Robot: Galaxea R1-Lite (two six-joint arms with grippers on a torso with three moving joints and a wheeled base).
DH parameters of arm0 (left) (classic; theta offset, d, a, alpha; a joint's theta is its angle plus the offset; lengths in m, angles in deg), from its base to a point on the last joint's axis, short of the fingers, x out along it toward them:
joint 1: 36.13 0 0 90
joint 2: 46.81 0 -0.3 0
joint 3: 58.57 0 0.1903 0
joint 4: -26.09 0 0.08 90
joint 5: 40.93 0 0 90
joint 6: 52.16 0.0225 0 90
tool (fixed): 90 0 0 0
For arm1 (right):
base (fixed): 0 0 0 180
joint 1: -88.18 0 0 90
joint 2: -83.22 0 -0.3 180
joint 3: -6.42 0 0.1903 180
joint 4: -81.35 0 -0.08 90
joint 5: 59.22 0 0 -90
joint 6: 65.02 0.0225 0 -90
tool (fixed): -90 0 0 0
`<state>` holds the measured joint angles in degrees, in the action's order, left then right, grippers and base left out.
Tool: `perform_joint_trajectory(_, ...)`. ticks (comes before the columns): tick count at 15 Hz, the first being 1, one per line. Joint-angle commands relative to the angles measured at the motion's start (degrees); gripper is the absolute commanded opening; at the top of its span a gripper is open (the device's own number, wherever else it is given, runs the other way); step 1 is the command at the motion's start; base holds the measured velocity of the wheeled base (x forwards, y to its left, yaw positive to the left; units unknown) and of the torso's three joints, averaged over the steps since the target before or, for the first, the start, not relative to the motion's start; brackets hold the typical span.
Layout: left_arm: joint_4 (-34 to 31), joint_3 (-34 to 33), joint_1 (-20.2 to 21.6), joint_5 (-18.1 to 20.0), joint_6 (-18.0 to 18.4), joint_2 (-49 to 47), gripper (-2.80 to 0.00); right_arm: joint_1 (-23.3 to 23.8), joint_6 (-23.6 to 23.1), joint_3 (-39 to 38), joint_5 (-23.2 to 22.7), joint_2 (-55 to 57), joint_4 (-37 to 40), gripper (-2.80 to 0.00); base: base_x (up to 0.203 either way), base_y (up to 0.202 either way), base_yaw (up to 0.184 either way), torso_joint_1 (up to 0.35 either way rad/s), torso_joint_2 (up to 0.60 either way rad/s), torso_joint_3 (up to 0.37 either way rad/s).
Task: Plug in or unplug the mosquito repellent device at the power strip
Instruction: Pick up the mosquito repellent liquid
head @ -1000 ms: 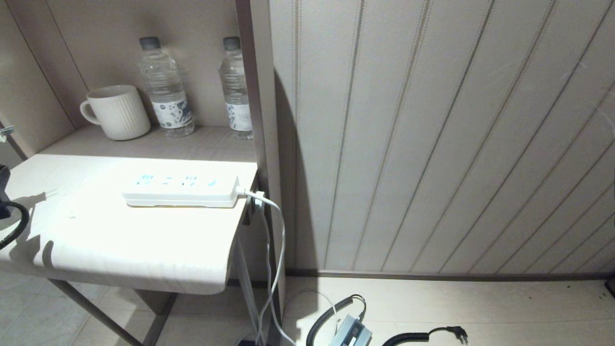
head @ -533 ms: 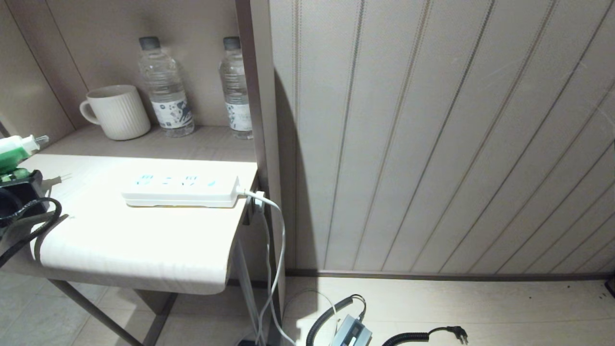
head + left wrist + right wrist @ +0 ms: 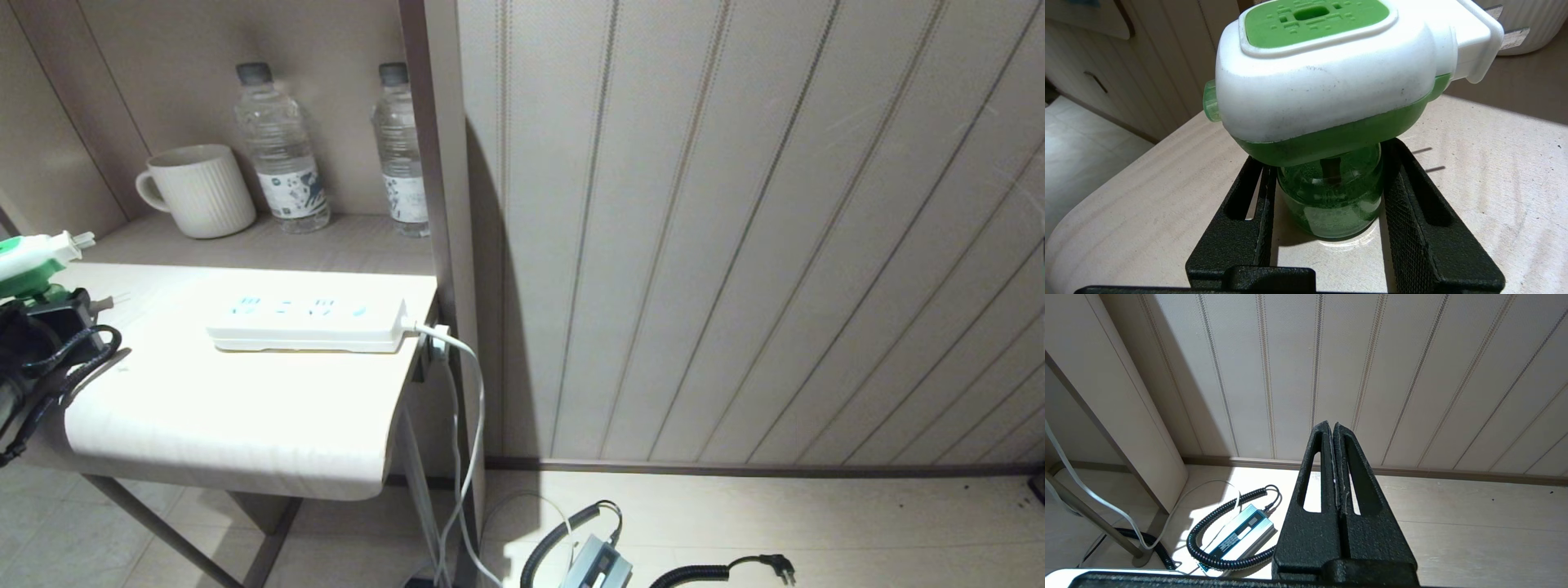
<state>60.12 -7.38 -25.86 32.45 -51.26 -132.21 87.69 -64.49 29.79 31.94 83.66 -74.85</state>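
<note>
The mosquito repellent device (image 3: 31, 255) hangs over the far left end of the white table (image 3: 245, 416), upright, its metal prongs pointing toward the power strip (image 3: 306, 323). My left gripper (image 3: 49, 306) is shut on it. In the left wrist view the fingers (image 3: 1412, 192) press both sides of the translucent green bottle (image 3: 1331, 196) under the white-and-green head (image 3: 1327, 77), and the left gripper (image 3: 1327, 163) has its tips hidden below that head. The strip lies flat at the table's right end with its pale blue sockets bare. My right gripper (image 3: 1333, 426) is shut and parked, facing the panelled wall.
A ribbed white mug (image 3: 200, 190) and two clear water bottles (image 3: 282, 147) (image 3: 400, 147) stand on the shelf behind the strip. A post (image 3: 433, 163) bounds the table's right side. The strip's white cord (image 3: 465, 392) drops to the floor, where a charger with coiled cable (image 3: 596, 563) lies.
My left gripper has come in from the left edge with the device, moving right and downward toward the strip. The strip and right arm have stayed put.
</note>
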Motion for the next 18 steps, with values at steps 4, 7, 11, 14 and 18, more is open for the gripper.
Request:
perform_joint_trajectory(4, 0.5, 0.3, -0.5, -0.3, 0.2, 0.3, -2.8, 0.0, 0.0, 0.0, 0.0, 0.0, 0.0, -2.8, 0.0, 0.0, 0.0, 0.0, 0.0, 0.0)
perform_joint_trajectory(7, 0.5, 0.2, -0.7, -0.3, 0.1, 0.6, -2.8, 0.0, 0.0, 0.0, 0.0, 0.0, 0.0, -2.8, 0.0, 0.0, 0.0, 0.0, 0.0, 0.0)
perform_joint_trajectory(11, 1.7, 0.2, -3.1, -2.6, 0.1, 0.6, 0.0, 0.0, 0.0, 0.0, 0.0, 0.0, 0.0, -2.8, 0.0, 0.0, 0.0, 0.0, 0.0, 0.0)
perform_joint_trajectory(14, 2.2, -0.1, -3.5, -3.3, 0.1, 0.9, 0.0, 0.0, 0.0, 0.0, 0.0, 0.0, 0.0, -2.8, 0.0, 0.0, 0.0, 0.0, 0.0, 0.0)
perform_joint_trajectory(18, 1.8, -3.0, -3.5, -3.3, 0.6, 4.4, 0.0, 0.0, -0.1, 0.0, 0.0, 0.0, -0.1, -2.8, 0.0, 0.0, 0.0, 0.0, 0.0, 0.0)
